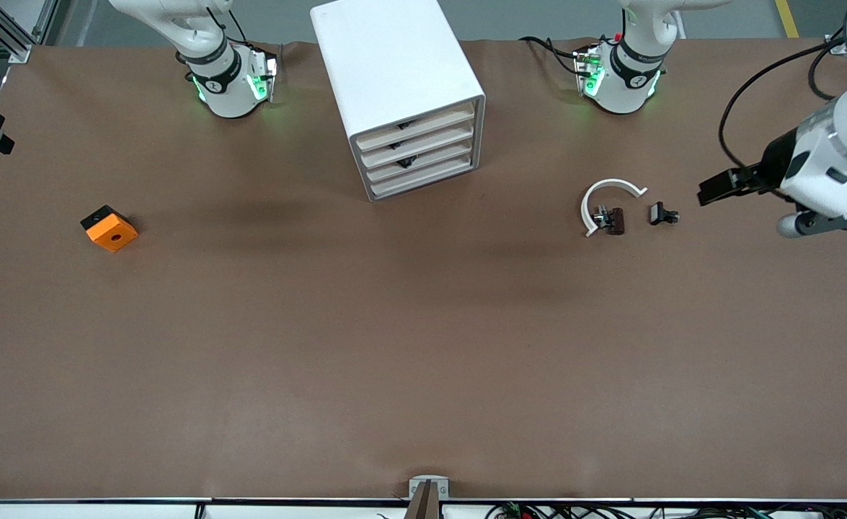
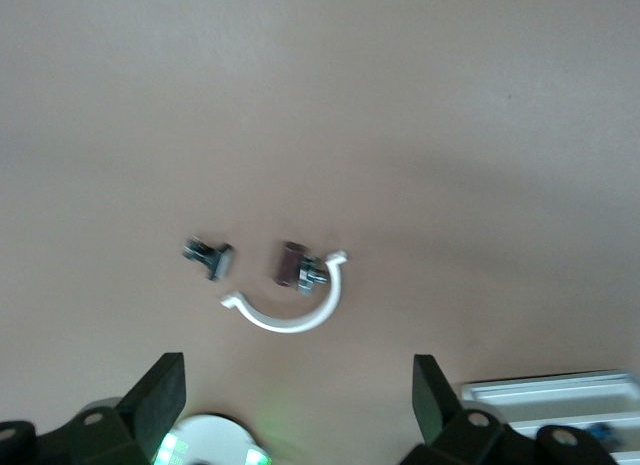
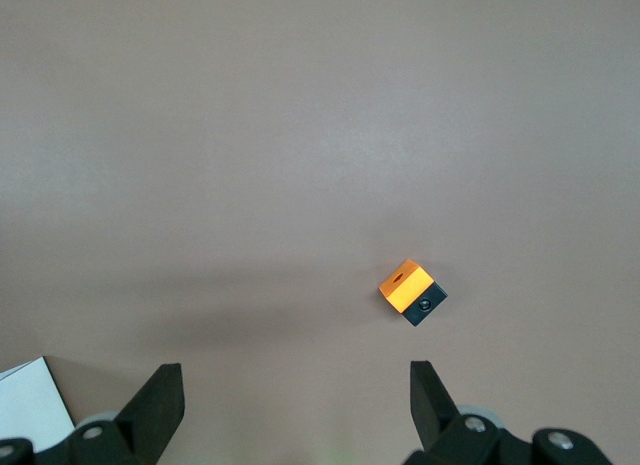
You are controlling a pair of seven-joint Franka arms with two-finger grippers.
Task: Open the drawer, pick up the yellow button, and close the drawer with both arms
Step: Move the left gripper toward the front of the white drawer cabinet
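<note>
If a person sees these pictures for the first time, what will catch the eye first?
The white cabinet stands mid-table between the arm bases, all three drawers shut. The orange block lies alone toward the right arm's end. The white curved strip and black clips lie toward the left arm's end, where the open left gripper hovers beside them.

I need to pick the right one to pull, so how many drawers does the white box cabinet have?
3 cream-fronted drawers are stacked in the white box cabinet, all shut: top, middle, bottom. None look hidden.

Both grippers (image 2: 295, 405) (image 3: 295, 405) raised, jaws apart
</note>
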